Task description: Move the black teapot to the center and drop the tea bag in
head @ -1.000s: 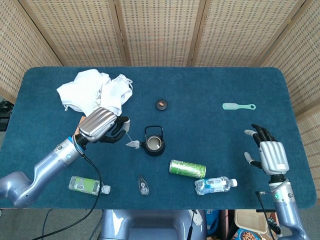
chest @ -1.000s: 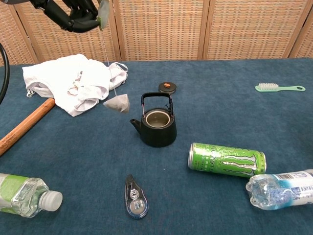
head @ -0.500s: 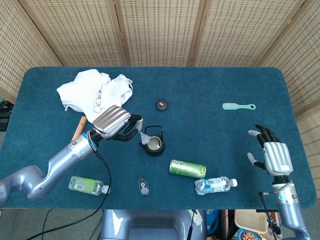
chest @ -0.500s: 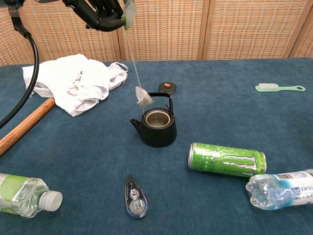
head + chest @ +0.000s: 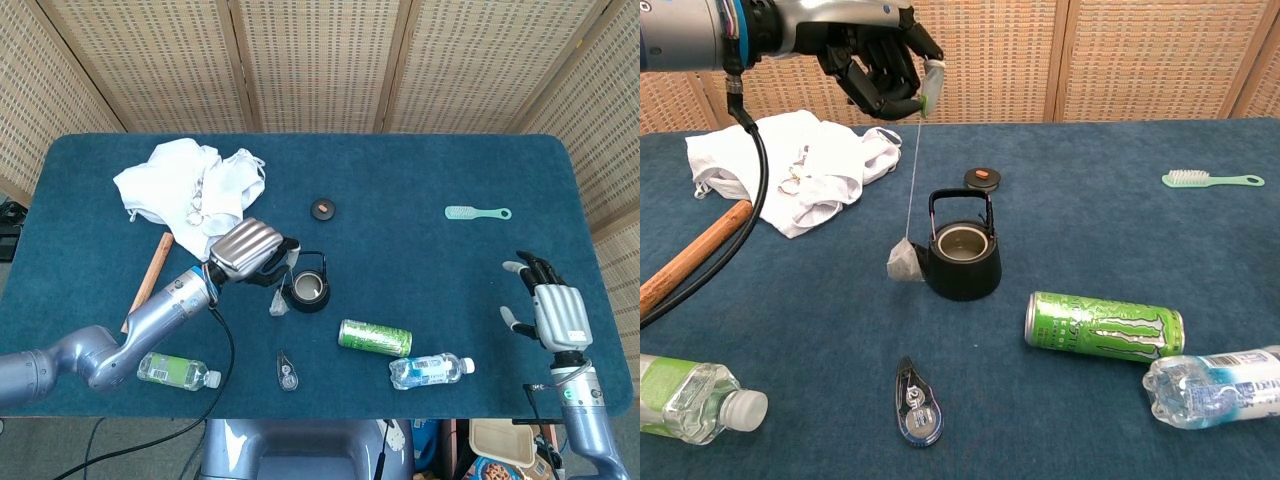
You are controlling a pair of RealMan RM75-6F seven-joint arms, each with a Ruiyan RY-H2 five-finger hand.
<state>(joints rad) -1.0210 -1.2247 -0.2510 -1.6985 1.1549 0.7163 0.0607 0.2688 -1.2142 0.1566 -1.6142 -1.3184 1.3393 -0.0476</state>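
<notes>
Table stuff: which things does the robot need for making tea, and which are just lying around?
Needed: black teapot, tea bag dangling from the left hand, teapot lid.

Lying around: green can, two water bottles, white cloth, wooden stick, brush, tape dispenser.

A blue-carpeted table (image 5: 420, 170) carries a black teapot (image 5: 961, 258) at centre, its lid (image 5: 982, 179) behind, white cloth (image 5: 800, 180) and wooden stick (image 5: 690, 257) far left, green can (image 5: 1104, 326), two bottles, correction tape (image 5: 916, 401) near, brush (image 5: 1212, 179) far right.
</notes>
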